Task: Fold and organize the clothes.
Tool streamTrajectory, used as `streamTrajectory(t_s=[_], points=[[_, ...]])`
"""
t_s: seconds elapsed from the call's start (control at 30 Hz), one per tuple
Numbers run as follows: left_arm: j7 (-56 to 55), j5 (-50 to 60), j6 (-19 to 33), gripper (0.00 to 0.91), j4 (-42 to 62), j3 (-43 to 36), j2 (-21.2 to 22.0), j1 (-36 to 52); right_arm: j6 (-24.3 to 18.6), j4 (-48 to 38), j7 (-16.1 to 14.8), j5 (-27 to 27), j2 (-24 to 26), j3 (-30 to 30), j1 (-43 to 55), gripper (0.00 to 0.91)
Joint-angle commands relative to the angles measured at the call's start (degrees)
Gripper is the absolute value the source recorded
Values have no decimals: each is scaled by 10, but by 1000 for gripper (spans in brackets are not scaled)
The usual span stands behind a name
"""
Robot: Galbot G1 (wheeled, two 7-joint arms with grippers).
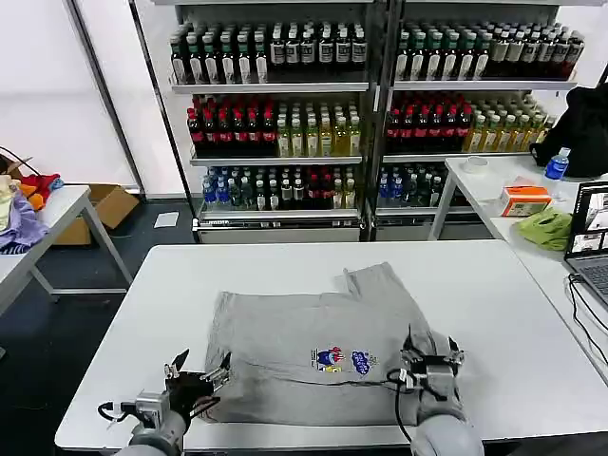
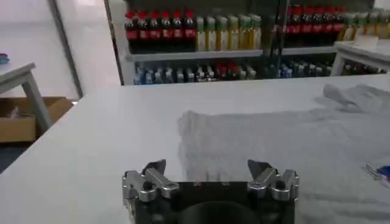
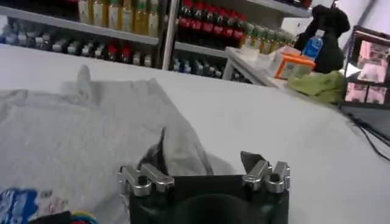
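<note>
One grey shirt (image 1: 313, 356), long axis left-right.

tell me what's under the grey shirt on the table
The light grey short-sleeved shirt lies flat on the white table, chest print up, one sleeve sticking out past its far edge. Only tabletop shows around its edges; whatever lies beneath the fabric is covered.

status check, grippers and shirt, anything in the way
Left gripper open at shirt's near left corner. Right gripper open over its right edge. Shirt partly folded on table. Nothing blocking.
</note>
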State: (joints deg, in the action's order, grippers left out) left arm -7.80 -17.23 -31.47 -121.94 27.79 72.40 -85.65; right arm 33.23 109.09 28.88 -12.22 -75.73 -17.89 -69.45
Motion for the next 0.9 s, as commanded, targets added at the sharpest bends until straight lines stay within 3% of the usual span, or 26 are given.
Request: streamTrajectory(t_s=[0.03, 0.43, 0.9], points=[[5, -20, -16, 907, 51, -7, -14, 89, 1, -80, 8, -15, -19, 7, 135, 907], [22, -71, -17, 907, 233, -51, -22, 302, 0, -248, 11, -94, -49, 9, 298, 907], [46, -70, -16, 907, 364, -91, -47, 385, -1, -421, -26, -78, -116, 10, 406, 907]])
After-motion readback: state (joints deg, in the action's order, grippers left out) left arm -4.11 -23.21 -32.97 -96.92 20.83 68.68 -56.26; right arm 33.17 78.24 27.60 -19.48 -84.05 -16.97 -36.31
